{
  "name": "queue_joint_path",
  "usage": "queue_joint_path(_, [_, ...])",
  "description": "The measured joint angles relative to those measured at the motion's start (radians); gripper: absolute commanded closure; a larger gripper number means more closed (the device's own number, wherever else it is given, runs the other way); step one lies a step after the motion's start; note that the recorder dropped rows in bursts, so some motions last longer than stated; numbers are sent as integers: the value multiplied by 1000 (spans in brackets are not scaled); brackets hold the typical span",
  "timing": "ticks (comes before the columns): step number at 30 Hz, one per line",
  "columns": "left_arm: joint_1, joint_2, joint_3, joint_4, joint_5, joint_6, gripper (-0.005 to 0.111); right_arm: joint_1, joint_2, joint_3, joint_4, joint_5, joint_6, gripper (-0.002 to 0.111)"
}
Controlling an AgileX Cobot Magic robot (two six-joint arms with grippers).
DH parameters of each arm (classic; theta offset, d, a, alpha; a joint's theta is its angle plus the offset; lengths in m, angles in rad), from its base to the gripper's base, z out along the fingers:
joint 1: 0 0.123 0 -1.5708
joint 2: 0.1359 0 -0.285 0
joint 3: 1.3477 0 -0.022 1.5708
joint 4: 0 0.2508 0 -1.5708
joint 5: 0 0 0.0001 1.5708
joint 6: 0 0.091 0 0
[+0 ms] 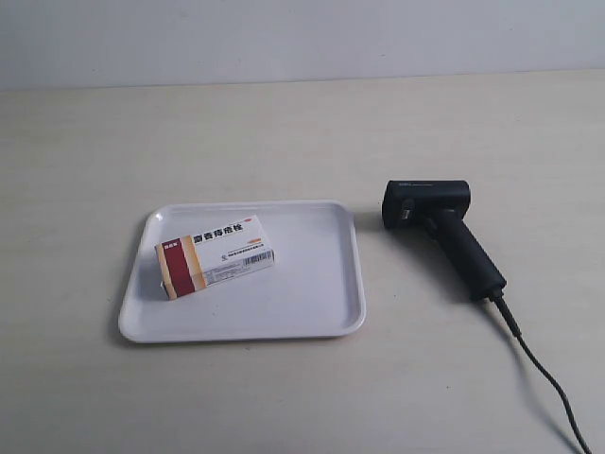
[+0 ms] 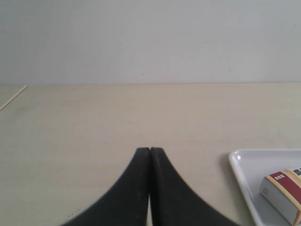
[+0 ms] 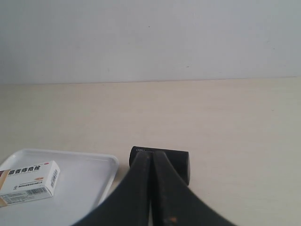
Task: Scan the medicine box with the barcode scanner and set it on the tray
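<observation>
The desk takes up nearly everything I can see, a pale cream surface running back to a plain light wall.

On it lies the tray, white, oblong with rounded corners and a low rim. It sits flat, towards the exterior view's left. My left wrist camera catches only one rounded corner of it; my right wrist camera shows a wider stretch of its floor and rim.

Beside the tray, apart from its rim on the exterior view's right, lies the barcode scanner on its side on the desk. Its blocky head points towards the tray, its handle angles away, and a black cable trails off from the base to the frame's edge. From my right wrist I see only the head, partly behind my own fingers.

The medicine box lies flat inside the tray, slightly skewed to the rim, with its dark red and tan band at the end farther from the scanner (the lettering faces up, and a barcode strip shows along one side).

My left tool has its two black fingers pressed together with nothing between them, over bare desk near the tray's corner. My right tool is likewise together and empty, just in front of the scanner's head.
</observation>
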Motion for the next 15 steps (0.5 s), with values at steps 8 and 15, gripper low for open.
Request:
queue_joint_path(8, [0, 0, 0, 0, 0, 6, 105, 0, -17, 36, -95, -24, 94, 108])
queue_joint_path(15, [0, 0, 0, 0, 0, 8, 105, 0, -148, 198, -415, -29, 475, 108])
